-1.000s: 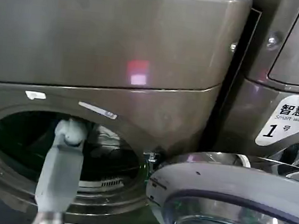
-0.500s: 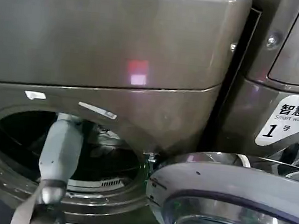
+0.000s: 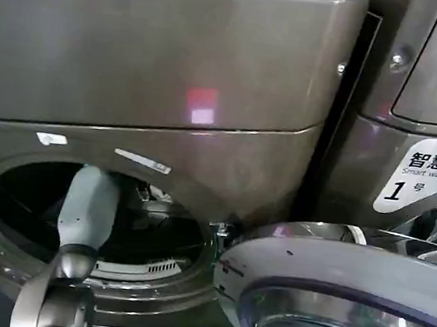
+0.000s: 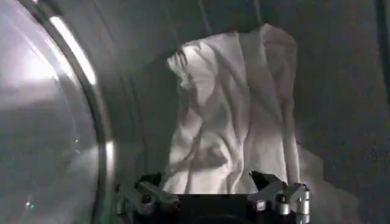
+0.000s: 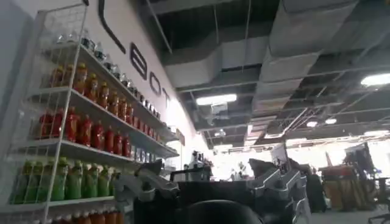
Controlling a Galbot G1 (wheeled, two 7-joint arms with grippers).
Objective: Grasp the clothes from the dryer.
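Clothes [image 4: 228, 115] lie bunched inside the dryer [image 3: 165, 80] drum, just ahead of my left gripper [image 4: 213, 193], its fingers spread wide.

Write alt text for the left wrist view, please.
The left gripper, fingers spread open, faces the clothes, a wrinkled white bundle against the dark drum wall inside the dryer. The fingers sit at the bundle's near edge, not closed on it.

White clothes [image 4: 228, 115]; bronze-grey dryer [image 3: 173, 73], dark drum [image 3: 26, 206].
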